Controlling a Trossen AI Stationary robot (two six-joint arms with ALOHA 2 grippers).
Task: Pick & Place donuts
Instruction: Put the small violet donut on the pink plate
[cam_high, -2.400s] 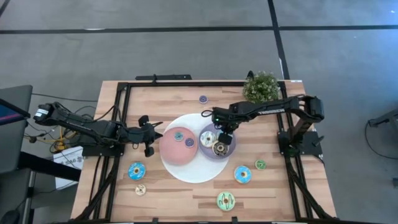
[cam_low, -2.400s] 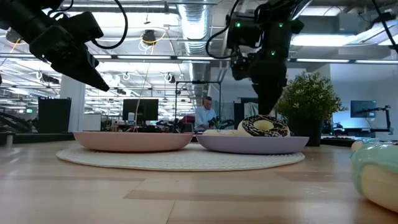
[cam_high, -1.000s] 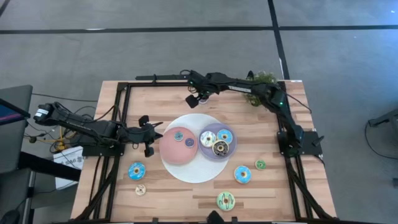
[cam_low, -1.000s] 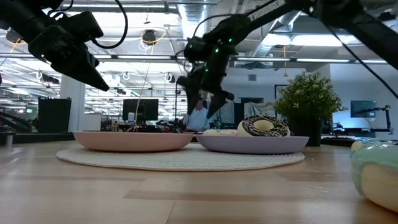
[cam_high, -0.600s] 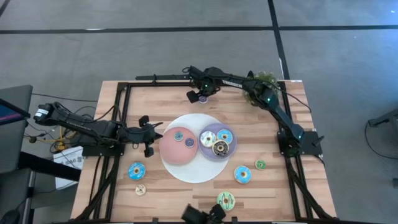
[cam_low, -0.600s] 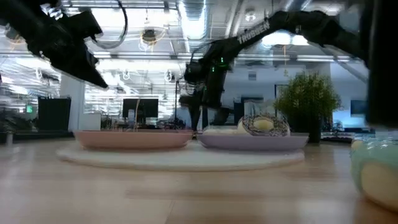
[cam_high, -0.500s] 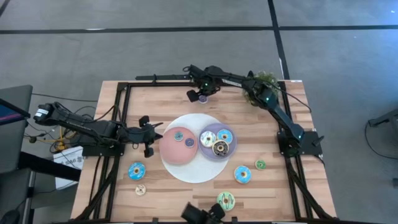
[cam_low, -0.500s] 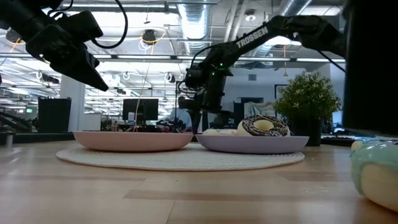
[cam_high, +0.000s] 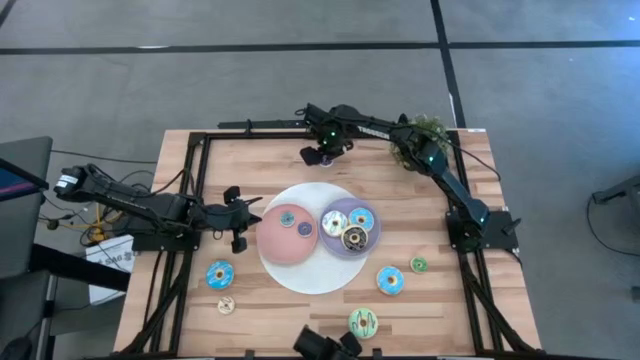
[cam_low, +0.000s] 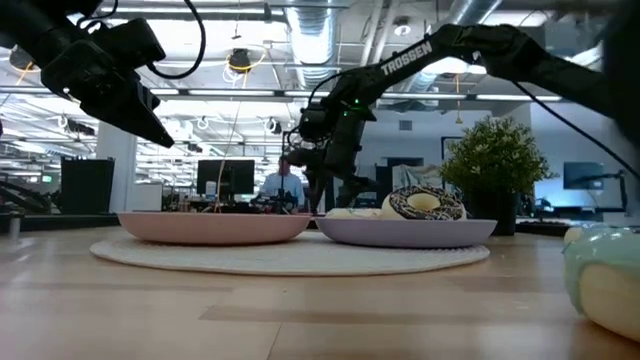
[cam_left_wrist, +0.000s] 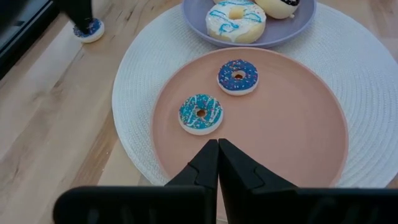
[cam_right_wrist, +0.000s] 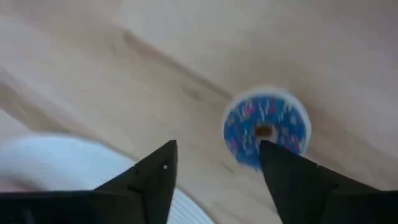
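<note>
A small blue donut (cam_right_wrist: 266, 129) lies on the wood near the table's far edge (cam_high: 327, 159). My right gripper (cam_right_wrist: 214, 155) reaches down over it, open, and the donut sits by one finger rather than midway. Two small donuts (cam_left_wrist: 200, 114) (cam_left_wrist: 238, 76) lie on the pink plate (cam_high: 275, 245). Three more donuts lie on the purple plate (cam_high: 342, 249). My left gripper (cam_left_wrist: 217, 148) hovers shut over the pink plate's left rim. My right gripper points down at the small blue donut, and one fingertip (cam_right_wrist: 273, 155) overlaps the donut's edge (cam_right_wrist: 249, 155) in the right wrist view. I cannot tell whether that finger touches the donut, which lies flat on the table.
Loose donuts lie near the front: blue (cam_high: 220, 274), small tan (cam_high: 226, 305), blue (cam_high: 390, 281), small green (cam_high: 419, 265) and green (cam_high: 363, 322). A potted plant (cam_high: 420, 135) stands at the far right. A dark object (cam_high: 325, 345) shows at the near edge. A person (cam_low: 285, 182) sits in the room behind.
My right gripper has gone down from above the plates' height to the tabletop at the small blue donut near the far edge. The donut has stayed in place.
</note>
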